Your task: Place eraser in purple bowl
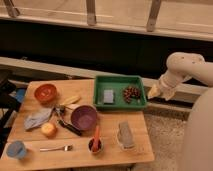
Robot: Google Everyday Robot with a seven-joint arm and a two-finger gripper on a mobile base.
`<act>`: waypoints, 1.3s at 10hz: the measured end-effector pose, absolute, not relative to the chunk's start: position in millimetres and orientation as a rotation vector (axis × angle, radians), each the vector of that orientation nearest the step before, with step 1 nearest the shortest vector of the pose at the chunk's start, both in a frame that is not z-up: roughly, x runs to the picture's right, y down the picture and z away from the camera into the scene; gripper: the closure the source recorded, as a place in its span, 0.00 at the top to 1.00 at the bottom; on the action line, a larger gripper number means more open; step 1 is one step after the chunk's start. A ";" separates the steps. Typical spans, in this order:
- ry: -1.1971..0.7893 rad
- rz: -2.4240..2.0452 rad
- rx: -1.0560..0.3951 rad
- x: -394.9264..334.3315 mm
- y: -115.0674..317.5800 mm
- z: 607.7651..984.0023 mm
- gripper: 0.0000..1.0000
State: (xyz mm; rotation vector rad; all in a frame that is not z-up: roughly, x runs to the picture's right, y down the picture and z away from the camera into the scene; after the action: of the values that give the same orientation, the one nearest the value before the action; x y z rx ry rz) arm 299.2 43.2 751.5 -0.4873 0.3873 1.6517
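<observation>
Starting at the table's [75,156] near edge, we count one eraser [125,134] by the right corner. It stands upright in one clear cup [119,142]. One fork [56,148] sits near left. Mid-table is one purple bowl [83,117], left of the eraser and apart from it. One green tray [120,79] is on the far edge. The arm [182,65] bends downward past the right edge; the gripper [155,92] is beside the tray, spread, empty.
</observation>
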 end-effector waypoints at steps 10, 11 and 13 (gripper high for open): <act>0.359 1.472 -0.540 245.2 82.6 723.9 0.65; 0.348 1.435 -0.555 231.0 89.2 717.8 0.65; 0.317 1.348 -0.599 201.0 102.6 704.7 0.65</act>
State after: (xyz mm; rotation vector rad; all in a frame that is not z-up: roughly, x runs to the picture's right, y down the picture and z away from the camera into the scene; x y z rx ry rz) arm 201.0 102.6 704.7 -0.5985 0.3175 1.3478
